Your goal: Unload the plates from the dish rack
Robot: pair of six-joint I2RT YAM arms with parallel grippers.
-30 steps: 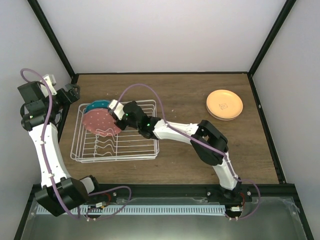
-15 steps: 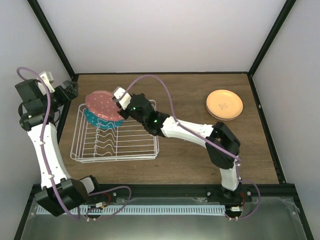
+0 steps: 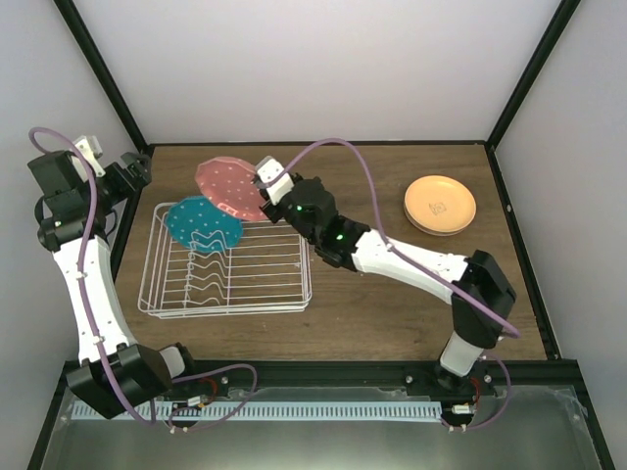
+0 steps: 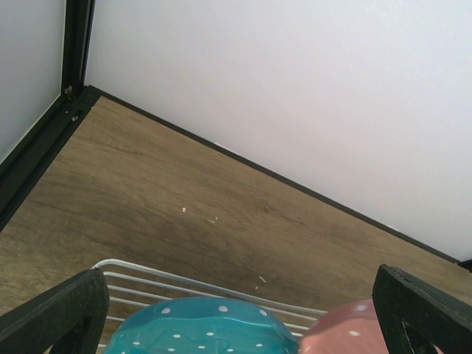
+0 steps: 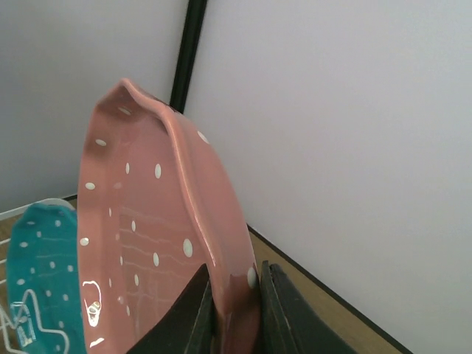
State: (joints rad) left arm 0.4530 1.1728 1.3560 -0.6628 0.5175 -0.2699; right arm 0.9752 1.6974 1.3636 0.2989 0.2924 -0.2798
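Observation:
My right gripper (image 3: 263,185) is shut on the rim of the white-dotted salmon-red plate (image 3: 229,187), held in the air above the back edge of the white wire dish rack (image 3: 284,294). In the right wrist view the two fingers pinch that plate (image 5: 158,243) at its lower edge. The white-dotted teal-blue plate (image 3: 203,223) still stands in the rack's back-left slots, also seen as a teal plate (image 4: 195,328) in the left wrist view. My left gripper (image 3: 129,174) hovers by the rack's back-left corner, open, nothing between its fingers (image 4: 55,317). An orange-yellow plate (image 3: 440,204) tops a stack at the back right.
The rack takes up the left part of the wooden table (image 3: 392,304). A black frame post (image 3: 127,211) runs along the table's left edge beside the left arm. The right arm's purple cable (image 3: 343,157) arcs over the table's back.
The right gripper has lifted the salmon-red plate out of the rack and carried it up and to the right, toward the back. The teal plate is now uncovered. The left arm barely moved.

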